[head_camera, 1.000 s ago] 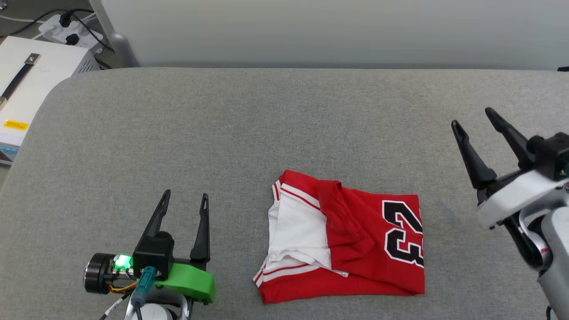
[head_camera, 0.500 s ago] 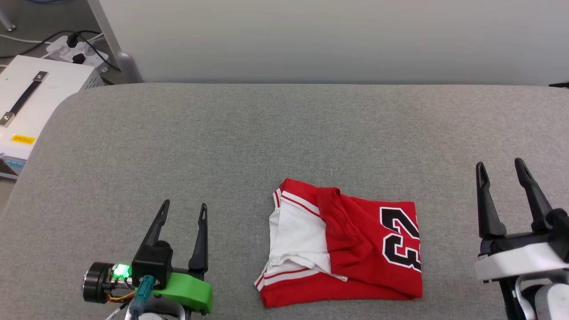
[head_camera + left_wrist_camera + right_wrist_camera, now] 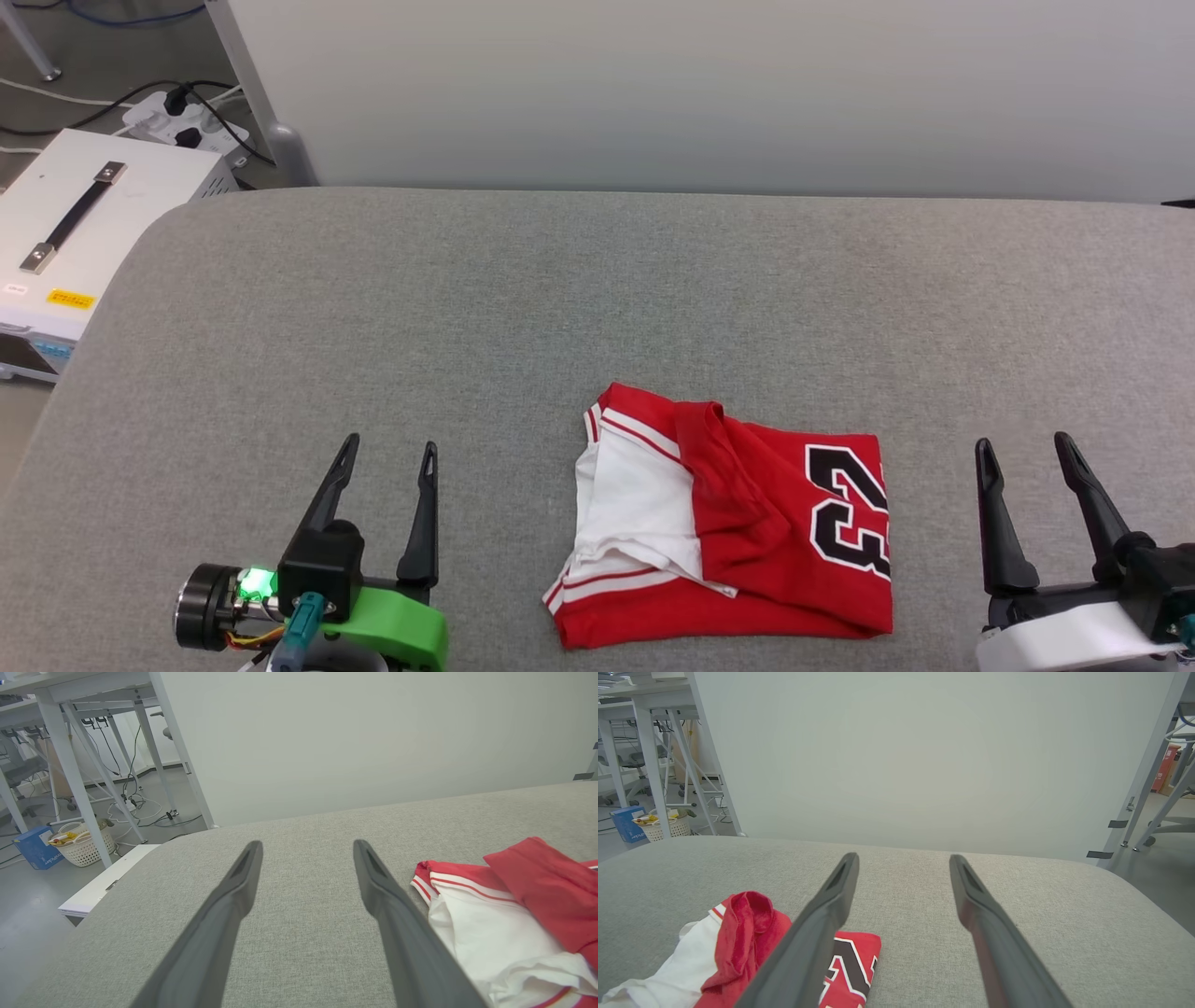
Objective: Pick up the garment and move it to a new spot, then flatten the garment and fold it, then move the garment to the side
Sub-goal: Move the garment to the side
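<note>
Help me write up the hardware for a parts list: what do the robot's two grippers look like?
The left gripper has two long, tapering dark fingers on a black block, with a green mount, a black-and-silver cylinder showing a green light, and a teal plug with wires. The right gripper has matching fingers above a white shell.

The garment (image 3: 766, 523), right of the left hand (image 3: 391, 444), is red with a white sleeve, striped red-and-white trim and a black number edged white. The worktop (image 3: 560, 299) is plain grey.
</note>
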Robot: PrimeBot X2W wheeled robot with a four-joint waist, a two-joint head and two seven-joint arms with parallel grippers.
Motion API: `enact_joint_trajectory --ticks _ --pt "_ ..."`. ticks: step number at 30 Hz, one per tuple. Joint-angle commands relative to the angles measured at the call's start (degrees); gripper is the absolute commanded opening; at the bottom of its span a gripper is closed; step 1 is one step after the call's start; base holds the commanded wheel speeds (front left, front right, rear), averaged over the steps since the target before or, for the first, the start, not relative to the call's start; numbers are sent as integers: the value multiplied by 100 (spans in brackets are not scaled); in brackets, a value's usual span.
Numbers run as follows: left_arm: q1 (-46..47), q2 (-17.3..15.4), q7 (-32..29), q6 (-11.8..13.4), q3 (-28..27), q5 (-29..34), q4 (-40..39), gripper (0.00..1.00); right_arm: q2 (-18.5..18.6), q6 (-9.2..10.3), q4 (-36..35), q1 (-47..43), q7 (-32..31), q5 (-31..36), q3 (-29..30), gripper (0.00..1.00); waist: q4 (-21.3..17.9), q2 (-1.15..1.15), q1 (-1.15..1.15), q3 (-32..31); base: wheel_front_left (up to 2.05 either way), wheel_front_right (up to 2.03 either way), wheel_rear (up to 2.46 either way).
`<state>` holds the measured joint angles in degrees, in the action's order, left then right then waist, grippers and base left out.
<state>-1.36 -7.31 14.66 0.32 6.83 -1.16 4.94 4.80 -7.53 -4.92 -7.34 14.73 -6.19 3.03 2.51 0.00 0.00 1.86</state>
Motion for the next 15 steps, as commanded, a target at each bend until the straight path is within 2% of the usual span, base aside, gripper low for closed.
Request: enact_joint_trajectory --ticks 1,10,15 --pt "-93 -10 34 11 -7 -27 -28 100 -19 4 44 -82 27 46 -17 100 7 0 0 -4 0 0 0" --pt "-105 4 34 34 -20 -25 -45 100 -15 4 186 -85 27 160 -63 100 25 0 0 -9 0 0 0" --pt "-91 14 34 35 -25 -32 -37 100 115 4 185 79 27 184 -66 100 46 0 0 12 0 0 0"
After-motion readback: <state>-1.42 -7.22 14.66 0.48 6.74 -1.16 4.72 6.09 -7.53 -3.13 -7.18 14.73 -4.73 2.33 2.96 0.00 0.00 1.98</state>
